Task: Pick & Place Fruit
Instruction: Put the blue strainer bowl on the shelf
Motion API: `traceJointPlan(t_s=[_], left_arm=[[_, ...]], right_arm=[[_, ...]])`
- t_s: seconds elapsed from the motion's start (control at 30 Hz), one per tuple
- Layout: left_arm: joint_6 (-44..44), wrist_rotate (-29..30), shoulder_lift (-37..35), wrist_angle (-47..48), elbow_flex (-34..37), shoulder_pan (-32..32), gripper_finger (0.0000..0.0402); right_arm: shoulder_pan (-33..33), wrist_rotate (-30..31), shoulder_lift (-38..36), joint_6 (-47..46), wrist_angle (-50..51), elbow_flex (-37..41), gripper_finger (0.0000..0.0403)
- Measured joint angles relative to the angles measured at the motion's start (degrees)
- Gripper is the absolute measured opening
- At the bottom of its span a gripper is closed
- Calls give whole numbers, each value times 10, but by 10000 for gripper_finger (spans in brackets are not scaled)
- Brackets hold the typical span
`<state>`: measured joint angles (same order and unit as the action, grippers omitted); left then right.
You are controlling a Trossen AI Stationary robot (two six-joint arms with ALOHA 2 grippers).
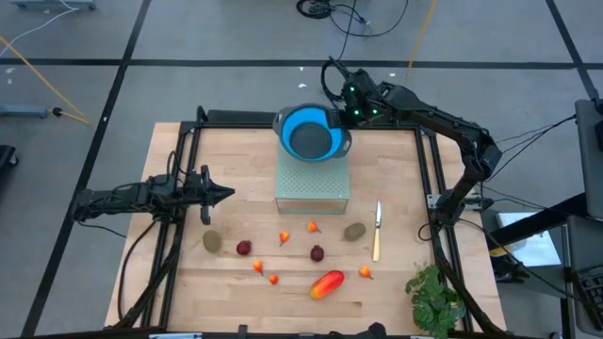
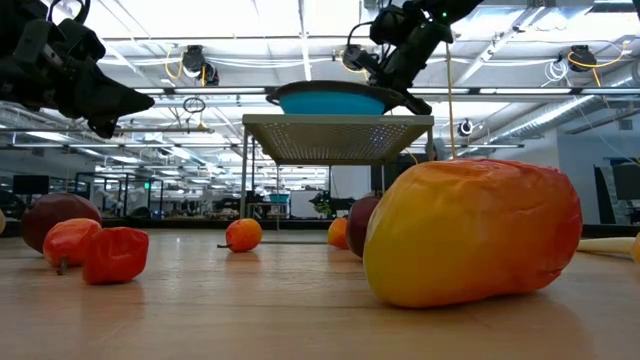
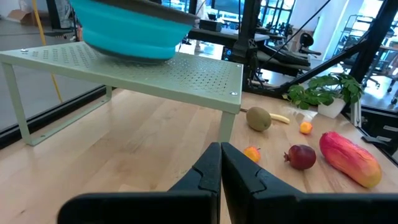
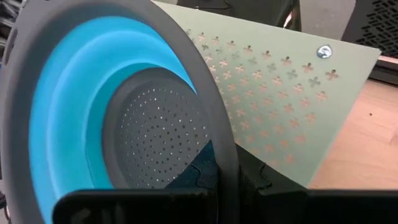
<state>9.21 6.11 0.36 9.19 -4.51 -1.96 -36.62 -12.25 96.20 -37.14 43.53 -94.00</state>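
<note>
A blue colander with a grey rim sits at the far end of a pale green perforated shelf; my right gripper is shut on its rim. On the table nearer me lie the fruit: a red-yellow mango, two brown kiwis, two dark-red balls and several tiny orange ones. My left gripper waits shut and level over the table's left side, touching nothing. My right gripper has the colander's grey rim on its right side, one finger inside the bowl and one outside. The fingers slant down from the table's far right. The colander's base is at the shelf top; whether it rests there I cannot tell.
A pale-handled knife lies right of the fruit, and a green leafy bunch sits at the near right corner. Black frame rails run along the table's sides. Bare wood lies under and left of the shelf.
</note>
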Motion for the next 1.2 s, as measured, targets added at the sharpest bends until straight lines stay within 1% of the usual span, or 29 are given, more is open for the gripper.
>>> traceJointPlan(t_s=[0.17, 0.37, 0.67, 0.83, 1.2], left_arm=[[0, 0, 0, 0, 0, 0, 10], [0, 0, 0, 0, 0, 0, 10], [0, 0, 0, 0, 0, 0, 10], [0, 0, 0, 0, 0, 0, 10], [0, 0, 0, 0, 0, 0, 10]], right_arm=[[0, 1, 0, 7, -3, 0, 10], [-4, 0, 0, 8, -34, 0, 7], [-25, 0, 0, 6, -32, 0, 9], [-28, -28, 0, 4, -31, 0, 8], [-31, -28, 3, 8, -30, 0, 8]])
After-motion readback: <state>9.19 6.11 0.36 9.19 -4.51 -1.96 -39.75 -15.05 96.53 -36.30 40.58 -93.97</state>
